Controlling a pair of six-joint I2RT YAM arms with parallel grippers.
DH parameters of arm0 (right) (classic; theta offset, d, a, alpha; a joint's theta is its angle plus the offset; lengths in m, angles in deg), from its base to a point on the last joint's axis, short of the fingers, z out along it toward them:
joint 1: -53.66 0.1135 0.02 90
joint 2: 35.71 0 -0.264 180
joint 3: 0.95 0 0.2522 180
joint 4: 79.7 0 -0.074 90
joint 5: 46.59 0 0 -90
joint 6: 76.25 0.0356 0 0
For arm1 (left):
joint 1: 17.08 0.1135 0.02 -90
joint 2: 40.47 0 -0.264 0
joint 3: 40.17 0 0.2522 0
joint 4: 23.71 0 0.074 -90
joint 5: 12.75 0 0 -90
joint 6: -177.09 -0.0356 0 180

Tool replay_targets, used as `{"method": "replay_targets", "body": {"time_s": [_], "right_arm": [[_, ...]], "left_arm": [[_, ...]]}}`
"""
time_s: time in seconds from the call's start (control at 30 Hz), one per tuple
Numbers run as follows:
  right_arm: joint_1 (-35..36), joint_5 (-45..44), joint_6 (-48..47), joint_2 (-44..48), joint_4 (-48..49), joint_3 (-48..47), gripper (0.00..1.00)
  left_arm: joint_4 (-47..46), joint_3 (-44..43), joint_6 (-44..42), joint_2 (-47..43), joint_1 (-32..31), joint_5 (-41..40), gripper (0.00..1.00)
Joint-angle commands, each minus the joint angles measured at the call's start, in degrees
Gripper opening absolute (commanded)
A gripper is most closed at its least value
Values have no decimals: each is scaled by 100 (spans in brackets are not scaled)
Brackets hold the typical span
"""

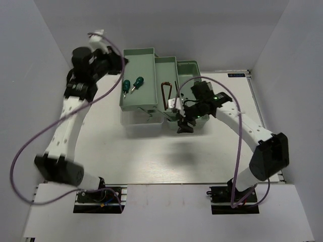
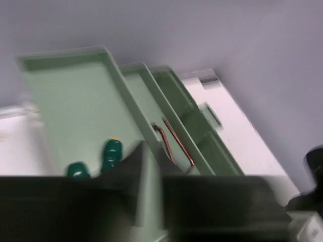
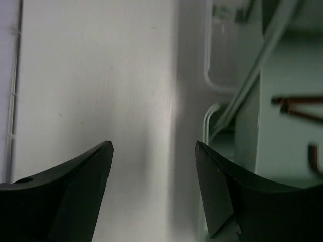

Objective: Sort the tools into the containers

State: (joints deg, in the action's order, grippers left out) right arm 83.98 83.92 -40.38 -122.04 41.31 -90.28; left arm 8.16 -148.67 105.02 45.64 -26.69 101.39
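Observation:
The pale green toolbox (image 1: 151, 108) stands at the back with its trays stepped open. Two green-handled screwdrivers (image 1: 132, 83) lie in the left tray (image 1: 146, 63); both screwdrivers (image 2: 112, 154) also show in the blurred left wrist view. A reddish hex key (image 1: 165, 93) lies in the middle tray (image 1: 166, 65), and the hex key (image 2: 174, 141) also shows in the left wrist view. My left gripper (image 1: 121, 63) is at the left tray's far left corner. A pale green strip shows between its dark fingers (image 2: 212, 206). My right gripper (image 1: 184, 125) is open over the table beside the box's near right corner.
A translucent bin sits under the toolbox's near side. White walls close in the table on three sides. In the right wrist view, bare white table (image 3: 101, 75) lies under the open right gripper (image 3: 154, 143), with hex keys (image 3: 298, 106) in a tray at the right.

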Motion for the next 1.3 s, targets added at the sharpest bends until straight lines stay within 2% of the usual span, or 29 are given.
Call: {"method": "replay_targets", "body": {"time_s": [0.0, 0.07, 0.1, 0.13, 0.2, 0.23, 0.33, 0.4, 0.57, 0.7, 0.8, 0.93, 1.03, 1.07, 1.1, 1.27], "right_arm": [[752, -588, -1513, -541, -163, -694, 69], [904, -904, -1504, -962, -65, -871, 68], [1227, -983, -1513, -1096, -73, -976, 68], [1317, -1280, -1496, -1297, 14, -1316, 68], [1667, -1405, -1495, -1606, -3, -1652, 68], [1739, -1501, -1391, -1685, 110, -1871, 66], [2221, -1869, -1092, -2028, 557, -2031, 65], [2450, -2222, -672, -2169, 952, -2128, 65], [2847, -2994, -336, -2608, 1629, -2436, 64], [3014, -3549, -107, -3081, 2114, -2489, 64], [3058, -4355, -54, -3486, 2387, -2664, 62], [2988, -4675, 218, -3716, 2370, -2893, 50], [2962, -4614, 227, -3585, 2344, -2753, 34], [2961, -4596, 227, -3550, 2326, -2744, 10], [2988, -4605, 236, -3514, 2317, -2752, 0], [2997, -4482, 341, -3146, 2090, -3016, 0]], "left_arm": [[691, 1003, 60, -2108, -33, -2129, 0], [851, 1771, -8, -2780, 47, -2666, 0], [1035, 2462, -61, -3062, 47, -2773, 0], [1167, 2782, -62, -3517, 47, -2922, 7], [1579, 3521, -1, -3845, 47, -3038, 34], [1686, 3724, 95, -4003, 47, -3169, 56], [1897, 4331, 447, -4663, 47, -3450, 78], [2160, 4534, 832, -5024, 47, -3765, 80], [2873, 4911, 1844, -5428, 47, -4215, 81], [3277, 5317, 2564, -5789, -32, -4312, 82], [3409, 5369, 2750, -6008, 20, -4155, 82], [3480, 5624, 3022, -6237, 20, -4014, 82], [3104, 6159, 3303, -6237, 20, -3523, 82], [2789, 6326, 3391, -6237, 20, -3200, 82], [2586, 6684, 3592, -6142, 20, -3005, 82], [935, 7855, 4147, -5614, 20, -1758, 82]]}}
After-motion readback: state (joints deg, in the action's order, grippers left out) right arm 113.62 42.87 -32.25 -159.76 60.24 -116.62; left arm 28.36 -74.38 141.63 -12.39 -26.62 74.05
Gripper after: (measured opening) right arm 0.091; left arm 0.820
